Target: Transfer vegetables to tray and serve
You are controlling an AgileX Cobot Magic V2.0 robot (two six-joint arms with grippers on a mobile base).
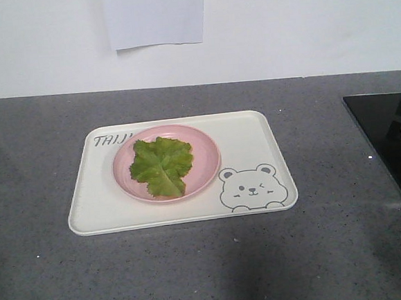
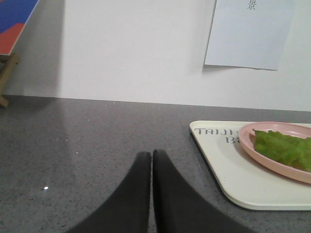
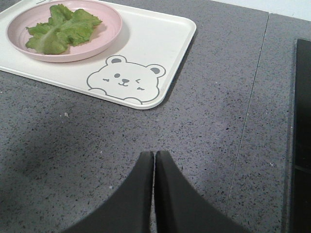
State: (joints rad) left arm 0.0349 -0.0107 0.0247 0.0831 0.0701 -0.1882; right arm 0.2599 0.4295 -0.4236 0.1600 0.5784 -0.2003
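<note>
Now lettuce [image 1: 161, 165] lies on the pink plate [image 1: 204, 150] on the tray [image 1: 248, 143], both grippers pressed together

Kitchen, grey stone countertop [image 1: 196, 268], black cooktop [image 1: 387, 142]

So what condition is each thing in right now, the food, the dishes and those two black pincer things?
Lettuce leaves: lying flat in the plate, untouched.
Pink plate: upright, sitting on the tray.
Tray: flat on the grey countertop.
Left end effector: shut, empty, beside the tray.
Right end effector: shut, empty, short of the tray.
Black cooktop: nothing visibly cooking.
</note>
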